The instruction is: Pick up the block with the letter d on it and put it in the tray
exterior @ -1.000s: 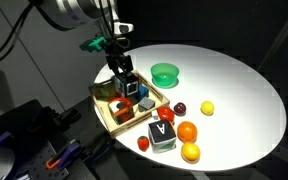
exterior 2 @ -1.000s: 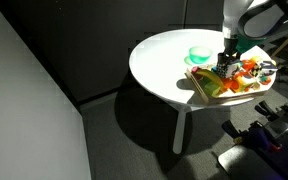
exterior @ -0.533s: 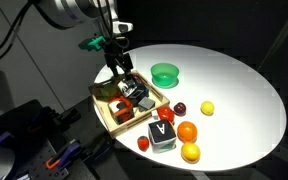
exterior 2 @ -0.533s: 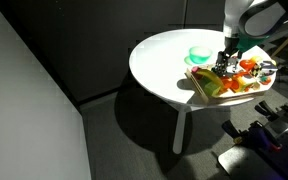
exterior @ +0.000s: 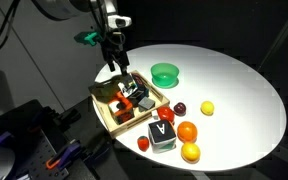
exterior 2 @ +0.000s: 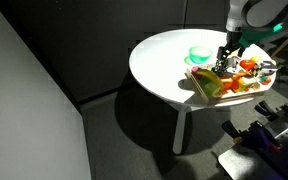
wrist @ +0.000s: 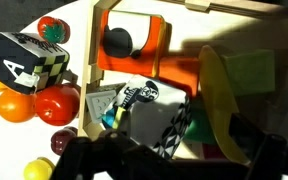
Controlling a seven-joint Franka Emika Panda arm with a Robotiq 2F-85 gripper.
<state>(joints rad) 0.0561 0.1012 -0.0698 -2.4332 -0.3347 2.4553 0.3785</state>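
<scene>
The tray [exterior: 108, 112] sits at the table's near-left edge and holds colourful toy shapes. It also shows in the other exterior view [exterior 2: 198, 86] and in the wrist view [wrist: 246, 6]. A dark cube with patterned faces [exterior: 135, 96] lies inside it among the shapes. It fills the middle of the wrist view [wrist: 149, 118]; no red D shows on its visible faces. My gripper [exterior: 116, 68] hangs open and empty just above the tray, and appears in the other exterior view [exterior 2: 225, 62]. Its dark fingers frame the bottom of the wrist view [wrist: 169, 165].
A dark cube with a white A [exterior: 163, 133] stands right of the tray, also in the wrist view [wrist: 29, 62]. A green bowl [exterior: 165, 72] sits behind. Toy fruits lie around: orange [exterior: 187, 131], yellow [exterior: 207, 107], red [exterior: 180, 107]. The round table edge [exterior: 104, 140] is close.
My gripper has lifted up from the tray with its fingers apart. The patterned cube stays lying in the tray.
</scene>
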